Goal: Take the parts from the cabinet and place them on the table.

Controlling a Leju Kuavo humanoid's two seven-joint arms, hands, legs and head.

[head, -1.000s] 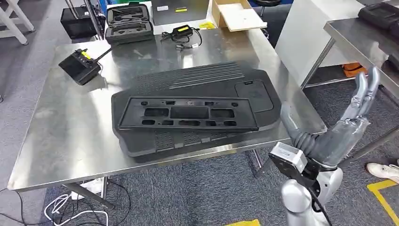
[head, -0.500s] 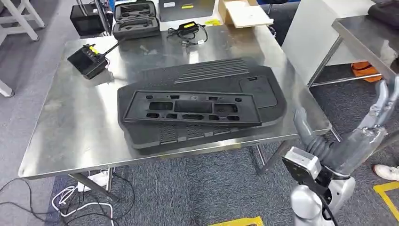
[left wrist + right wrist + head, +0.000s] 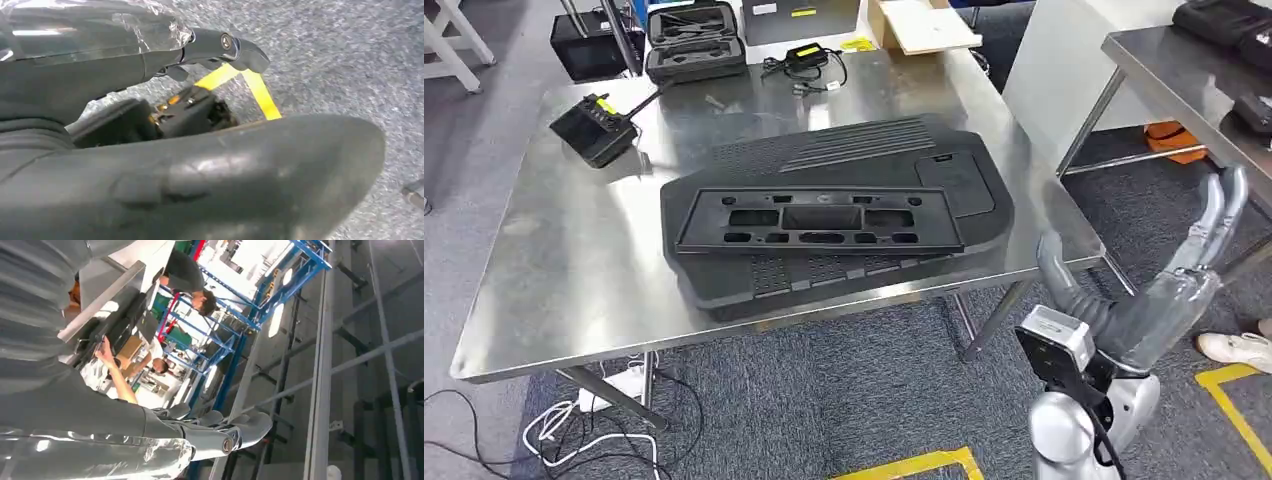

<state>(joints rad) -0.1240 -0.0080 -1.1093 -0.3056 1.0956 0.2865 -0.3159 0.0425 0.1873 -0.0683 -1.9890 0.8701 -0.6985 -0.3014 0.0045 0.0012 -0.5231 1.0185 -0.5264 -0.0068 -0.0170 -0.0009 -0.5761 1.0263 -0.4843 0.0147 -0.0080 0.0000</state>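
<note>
Since half a second ago your whole head view has swung slightly, so the steel table [image 3: 554, 290] sits a touch further left in frame; that is the camera turning, while the parts on it lie as they did. Largest on the table is the big black ribbed panel [image 3: 864, 165], flat near the table's middle, and on top of it, toward the table's near edge, rests the slimmer black slotted frame [image 3: 819, 228]. Both look delivered, so that much of the task reads as done; whether more parts wait in the cabinet you cannot tell from these pictures. Off the table's right near corner your right hand [image 3: 1199, 255] is raised with its fingers straight, apart and holding nothing. Your left hand [image 3: 215, 47] hangs over the grey carpet, fingers loosely extended with nothing in them. At the table's far left sits a small black handheld controller [image 3: 594, 128], and along the far edge an open black tool case [image 3: 694, 40].
</note>
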